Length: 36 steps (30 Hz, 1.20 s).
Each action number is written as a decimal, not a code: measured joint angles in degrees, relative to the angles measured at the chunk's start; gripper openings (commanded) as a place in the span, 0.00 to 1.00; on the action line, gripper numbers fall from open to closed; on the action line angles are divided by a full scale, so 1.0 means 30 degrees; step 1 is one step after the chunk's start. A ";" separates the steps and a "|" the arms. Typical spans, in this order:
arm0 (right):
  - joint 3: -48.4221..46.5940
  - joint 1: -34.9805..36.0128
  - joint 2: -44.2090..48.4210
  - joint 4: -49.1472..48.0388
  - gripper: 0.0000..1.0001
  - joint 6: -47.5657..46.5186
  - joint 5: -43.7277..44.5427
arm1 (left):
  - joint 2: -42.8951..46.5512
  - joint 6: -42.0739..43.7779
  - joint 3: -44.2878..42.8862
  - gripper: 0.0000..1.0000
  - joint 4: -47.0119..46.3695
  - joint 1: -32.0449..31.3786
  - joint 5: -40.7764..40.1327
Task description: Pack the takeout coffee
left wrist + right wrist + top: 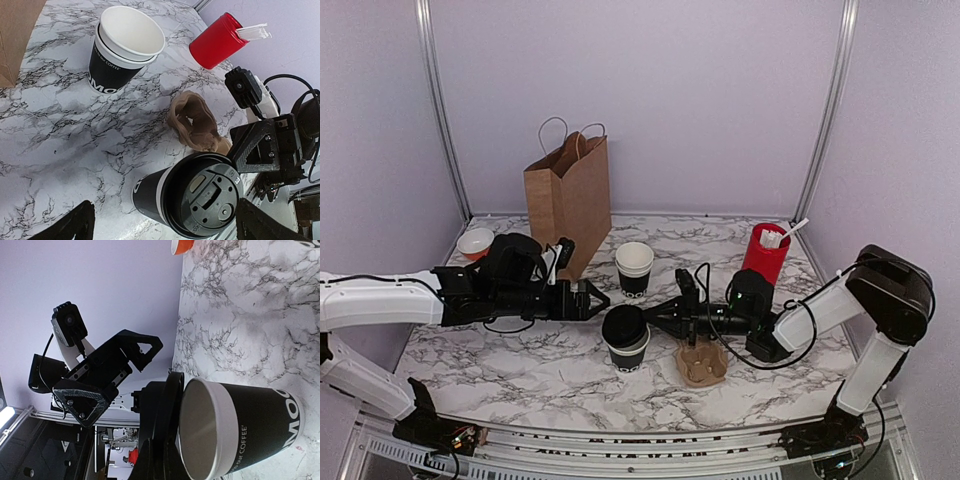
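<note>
The takeout coffee cup (pixel 627 352) stands on the marble table, in front of centre. My right gripper (pixel 657 315) is shut on the round black lid (pixel 623 325) and holds it at the cup's rim. In the right wrist view the lid (pixel 170 420) is tilted and set off from the rim, so the cup's white inside (pixel 200 430) shows. In the left wrist view the lid (pixel 207 200) covers the cup's top (pixel 150 195). My left gripper (pixel 594 300) is open and empty, just left of the cup and above it.
A brown paper bag (pixel 570 195) stands at the back left. A stack of lidless cups (pixel 634 268) is behind the cup, and a red cup with white sticks (pixel 765 252) at the back right. A cardboard carrier (pixel 702 362) lies right of the cup. A small bowl (pixel 475 242) is far left.
</note>
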State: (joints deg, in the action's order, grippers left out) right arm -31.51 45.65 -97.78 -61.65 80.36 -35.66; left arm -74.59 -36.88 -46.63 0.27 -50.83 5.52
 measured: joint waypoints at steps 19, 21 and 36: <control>0.0721 -0.0189 0.0007 0.0051 0.06 -0.0306 0.0051 | -0.0845 0.0095 0.0000 0.98 0.0015 0.0000 0.0087; 0.0721 -0.0189 0.0058 0.0437 0.07 -0.0554 0.0066 | -0.0962 0.0153 0.0000 0.98 0.0029 0.0000 0.0080; -0.0138 -0.0189 0.2018 0.6011 0.14 -0.3708 0.0933 | -0.1858 0.0517 -0.0087 0.97 0.0328 -0.0510 -0.0080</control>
State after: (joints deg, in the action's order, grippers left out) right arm -31.92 45.08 -91.72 -43.62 69.23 -32.86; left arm -80.16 -35.33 -46.89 1.26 -52.36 5.28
